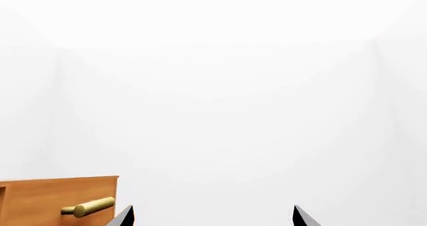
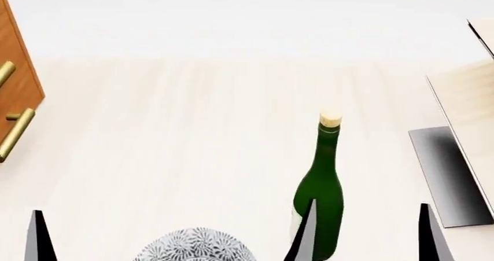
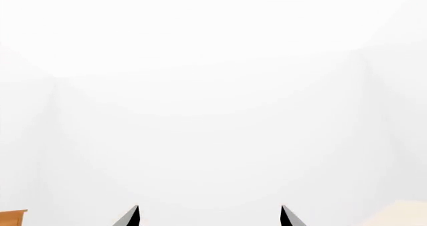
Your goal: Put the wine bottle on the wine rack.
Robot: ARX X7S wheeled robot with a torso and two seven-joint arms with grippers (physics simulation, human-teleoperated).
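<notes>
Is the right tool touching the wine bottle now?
Cannot tell. In the head view one finger of the right tool overlaps the wine bottle, but depth is unclear; the right wrist view shows no bottle.

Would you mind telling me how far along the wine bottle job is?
Nothing is done: the wine bottle stands upright on the table, apart from the wine rack. Both the right pincer and the left pincer are open and empty. Grasping, carrying and racking remain.

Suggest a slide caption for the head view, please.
Upright wine bottle on pale table, wine rack at right, both tools open, nothing grasped.
</notes>
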